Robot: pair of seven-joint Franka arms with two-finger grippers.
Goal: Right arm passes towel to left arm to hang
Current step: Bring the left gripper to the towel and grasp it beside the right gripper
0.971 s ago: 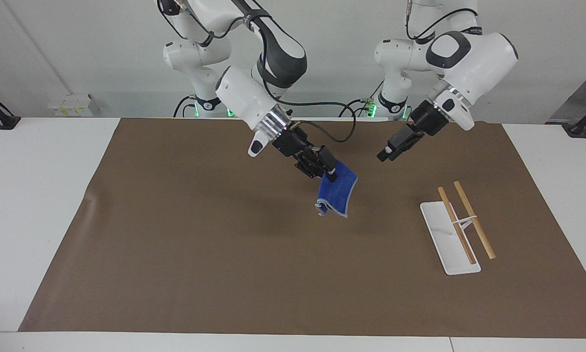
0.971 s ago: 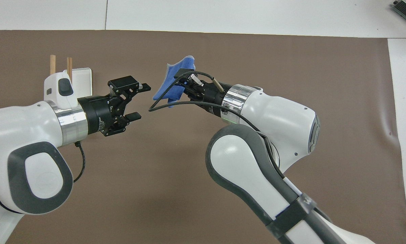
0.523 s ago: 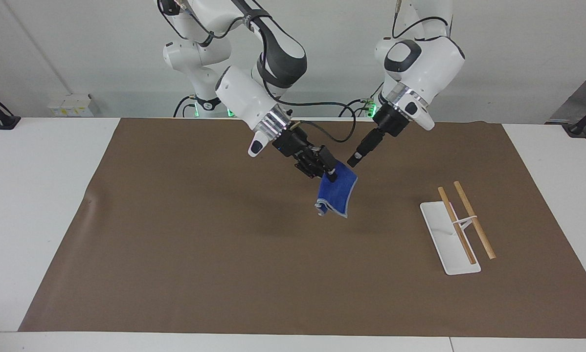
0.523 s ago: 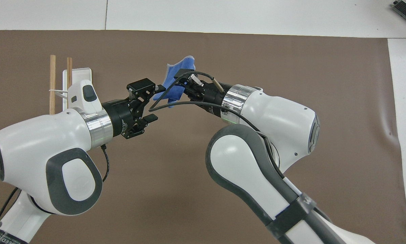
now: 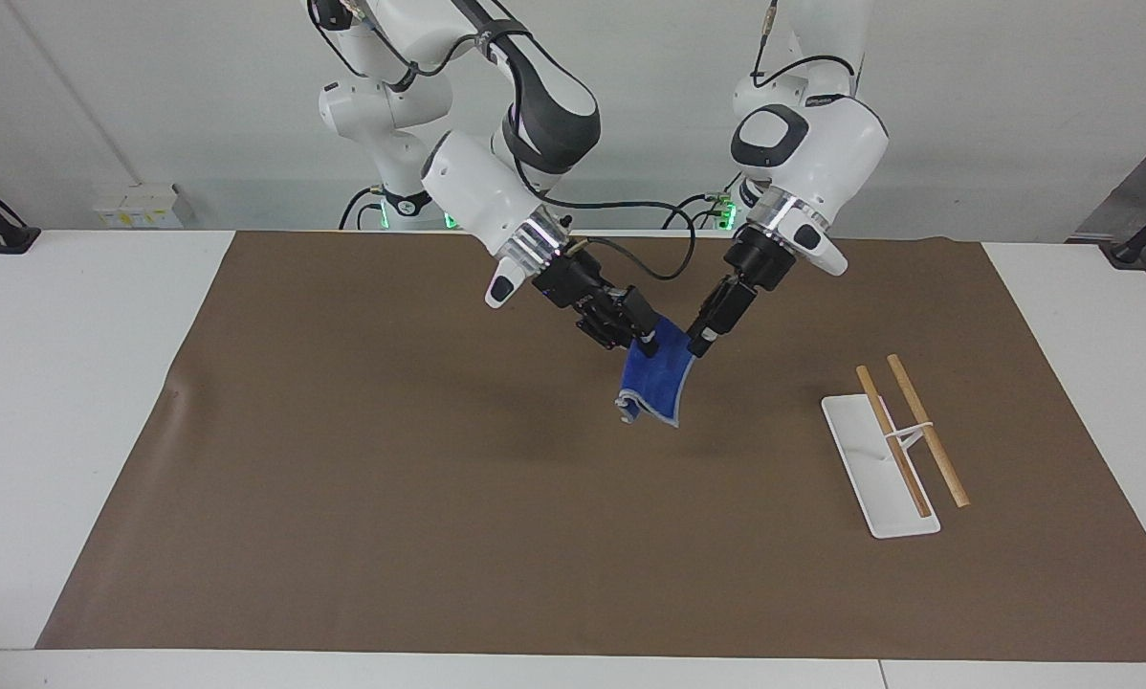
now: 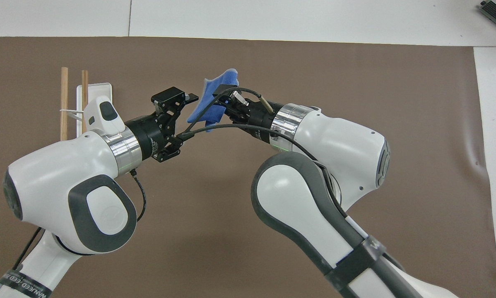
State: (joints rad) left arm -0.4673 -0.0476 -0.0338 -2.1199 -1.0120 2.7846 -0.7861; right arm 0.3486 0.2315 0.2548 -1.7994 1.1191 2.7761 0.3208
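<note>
Now | one towel (image 5: 662, 383) pinched by right gripper (image 5: 642, 335) | left gripper (image 5: 699, 343) spread beside it | one rack (image 5: 893, 450), two rods

My facing camera sits high across the white bench (image 5: 76, 402) and looks back at both arm bases against the wall, far enough off to take in the whole brown paper mat (image 5: 391, 498) edge to edge. My overhead camera hangs above the robots' own end, looking forward and steeply down, much closer, so the arms fill the lower frame. Both views share the middle of the mat and the white-based rack with two wooden rods (image 5: 893, 450) (image 6: 91, 91), turned half a turn between them.
</note>
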